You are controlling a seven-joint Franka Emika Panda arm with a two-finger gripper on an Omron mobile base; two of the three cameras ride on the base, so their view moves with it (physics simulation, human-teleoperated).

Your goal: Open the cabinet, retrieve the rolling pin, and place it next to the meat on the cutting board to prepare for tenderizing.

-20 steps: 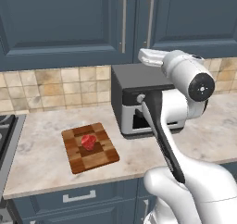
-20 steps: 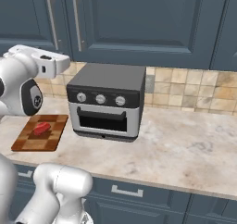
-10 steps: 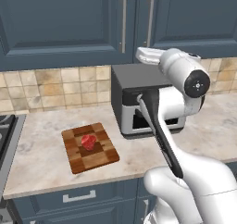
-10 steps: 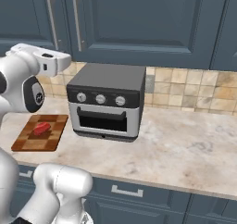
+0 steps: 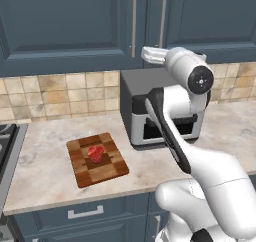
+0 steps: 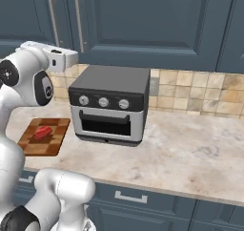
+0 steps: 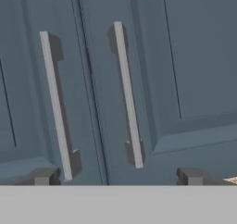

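cabinet (image 7: 185, 56) door rigid, hinged, likely swings light; best hold mid-length on right bar handle (image 7: 127, 93); gripper (image 7: 118, 177) spread wide, empty.

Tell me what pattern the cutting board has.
Light and dark brown checks on the cutting board, clearest in the left base view.

The white arm rises from its rounded base, bends at a dark-jointed elbow and reaches up and forward, its forearm ending in a level wrist held high. The tool (image 7: 116, 177) points straight ahead (its camera looks along it), and its two small dark fingertips (image 7: 45, 176) stand far apart at the lower edge of the hand view, jaws spread wide with nothing between them and touching nothing.
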